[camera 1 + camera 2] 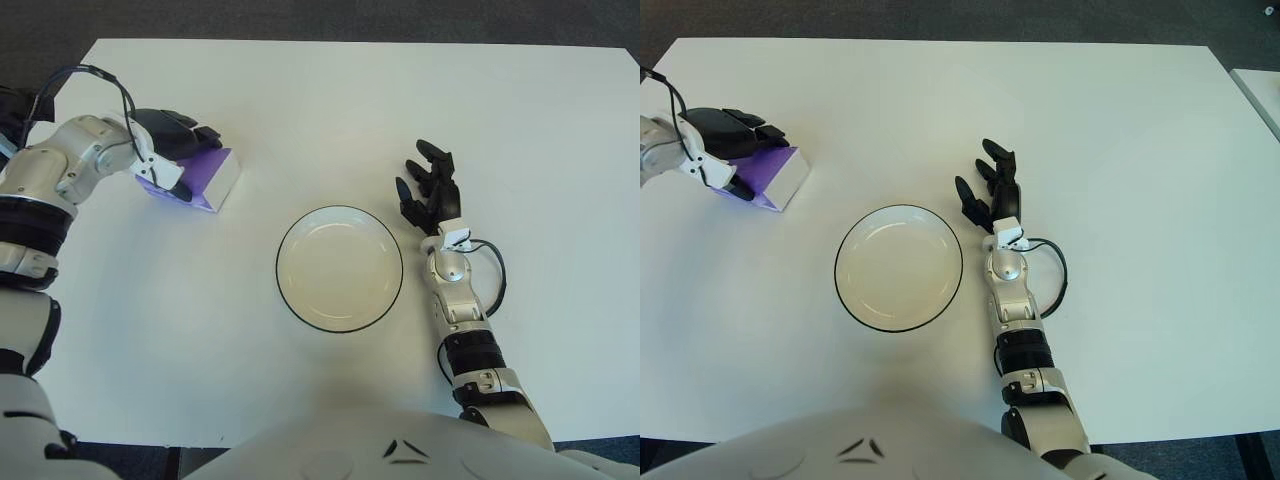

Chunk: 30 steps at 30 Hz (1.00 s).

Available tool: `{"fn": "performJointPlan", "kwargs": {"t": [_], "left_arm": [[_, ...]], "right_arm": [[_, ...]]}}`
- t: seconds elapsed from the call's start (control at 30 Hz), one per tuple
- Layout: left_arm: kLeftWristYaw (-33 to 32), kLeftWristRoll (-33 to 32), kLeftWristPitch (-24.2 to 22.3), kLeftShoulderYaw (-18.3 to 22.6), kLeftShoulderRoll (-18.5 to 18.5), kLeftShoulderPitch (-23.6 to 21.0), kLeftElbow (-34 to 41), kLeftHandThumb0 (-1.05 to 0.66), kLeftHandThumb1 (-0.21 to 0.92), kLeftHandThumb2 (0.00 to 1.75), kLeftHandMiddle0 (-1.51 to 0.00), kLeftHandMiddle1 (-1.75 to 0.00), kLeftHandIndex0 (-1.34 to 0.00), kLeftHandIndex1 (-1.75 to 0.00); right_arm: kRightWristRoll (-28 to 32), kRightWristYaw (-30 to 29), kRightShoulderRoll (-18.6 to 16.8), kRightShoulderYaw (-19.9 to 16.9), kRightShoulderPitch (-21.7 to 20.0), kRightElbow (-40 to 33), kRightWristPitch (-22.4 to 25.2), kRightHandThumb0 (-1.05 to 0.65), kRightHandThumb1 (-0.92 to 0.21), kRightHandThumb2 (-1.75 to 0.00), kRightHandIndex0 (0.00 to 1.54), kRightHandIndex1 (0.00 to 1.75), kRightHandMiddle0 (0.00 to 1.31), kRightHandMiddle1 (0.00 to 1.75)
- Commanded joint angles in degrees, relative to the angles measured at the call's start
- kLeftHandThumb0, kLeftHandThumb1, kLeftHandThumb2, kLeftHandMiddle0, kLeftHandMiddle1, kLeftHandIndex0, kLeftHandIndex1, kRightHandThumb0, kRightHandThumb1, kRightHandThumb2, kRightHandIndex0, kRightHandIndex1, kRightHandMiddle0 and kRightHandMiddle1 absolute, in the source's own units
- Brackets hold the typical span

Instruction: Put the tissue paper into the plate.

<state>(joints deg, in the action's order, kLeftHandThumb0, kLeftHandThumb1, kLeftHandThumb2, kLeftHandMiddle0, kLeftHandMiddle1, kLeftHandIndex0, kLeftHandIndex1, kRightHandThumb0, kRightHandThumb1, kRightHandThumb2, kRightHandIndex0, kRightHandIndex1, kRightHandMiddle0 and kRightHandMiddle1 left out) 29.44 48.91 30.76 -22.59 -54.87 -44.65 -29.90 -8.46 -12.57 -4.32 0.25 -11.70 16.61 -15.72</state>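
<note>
My left hand [170,150] is open over the light, crushable purple tissue pack [200,178]; right hand [428,188], fingers spread, empty beside the plate [339,268].

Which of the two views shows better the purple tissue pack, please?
The left eye view. There the tissue pack sits well inside the picture, with the left hand over its top and its white end visible. The right eye view shows the same pack near the left edge, with the arm cut off.
</note>
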Motion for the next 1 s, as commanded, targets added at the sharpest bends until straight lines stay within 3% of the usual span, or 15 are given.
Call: {"fn": "performJointPlan", "kwargs": {"t": [0.0, 0.97], "left_arm": [[-0.98, 1.33, 0.60, -1.37, 0.51, 0.06, -1.47, -0.98, 0.92, 0.18, -0.18, 0.00, 0.00, -0.58], [0.48, 1.67, -0.74, -5.11, 3.17, -0.42, -5.09, -0.88, 0.91, 0.10, -0.21, -0.01, 0.00, -0.62]], "right_arm": [[0.55, 0.45, 0.25, -0.38, 5.41, 3.02, 4.93, -0.54, -0.90, -0.47, 0.31, 0.40, 0.00, 0.76], [1.07, 1.35, 0.73, -0.93, 6.02, 2.06, 5.30, -0.53, -0.90, -0.48, 0.32, 0.42, 0.00, 0.78]]}}
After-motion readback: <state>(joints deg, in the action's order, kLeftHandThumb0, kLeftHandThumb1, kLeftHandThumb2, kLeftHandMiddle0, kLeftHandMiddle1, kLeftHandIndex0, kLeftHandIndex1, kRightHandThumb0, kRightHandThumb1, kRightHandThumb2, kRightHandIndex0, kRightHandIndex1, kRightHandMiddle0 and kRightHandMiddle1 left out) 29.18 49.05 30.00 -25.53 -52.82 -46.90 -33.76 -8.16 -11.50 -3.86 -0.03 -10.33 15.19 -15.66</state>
